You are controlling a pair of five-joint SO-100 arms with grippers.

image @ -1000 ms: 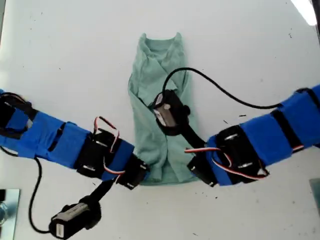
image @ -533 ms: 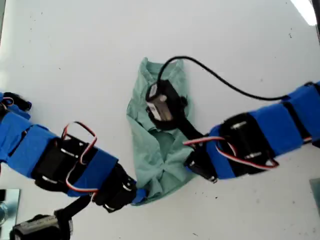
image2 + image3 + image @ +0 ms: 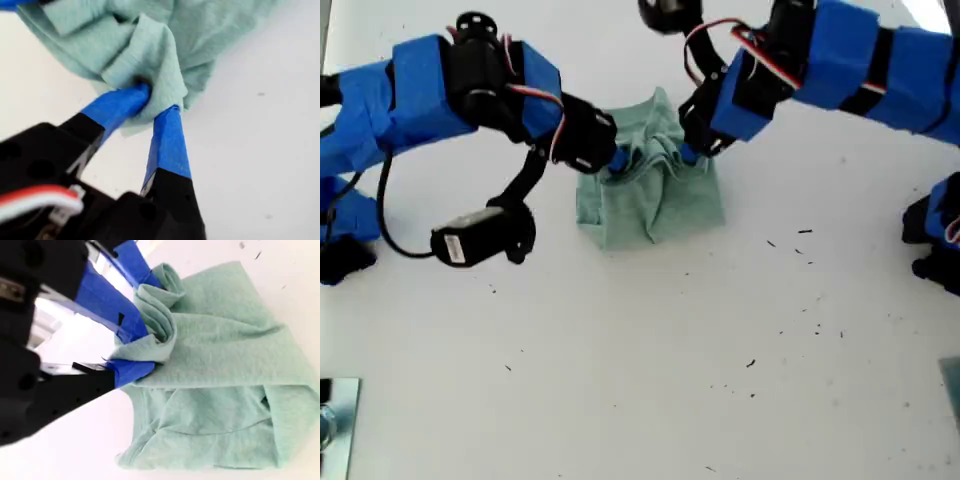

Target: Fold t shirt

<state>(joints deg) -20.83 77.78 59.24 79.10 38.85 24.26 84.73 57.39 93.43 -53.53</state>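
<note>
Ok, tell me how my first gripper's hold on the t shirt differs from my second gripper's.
My first gripper comes at the t shirt from the exterior view's left; my second gripper comes from its right. My first gripper pinches a small bunched tuck at the cloth's edge; my second gripper clamps a thicker rolled fold. Both have blue-taped fingers and are shut on the t shirt.

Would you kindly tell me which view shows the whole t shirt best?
The exterior view: the t shirt appears entire there, a bunched bundle with both grippers near its middle. The first wrist view shows only a pinched fold; the second wrist view shows most of the folded body, cut off at one side.
</note>
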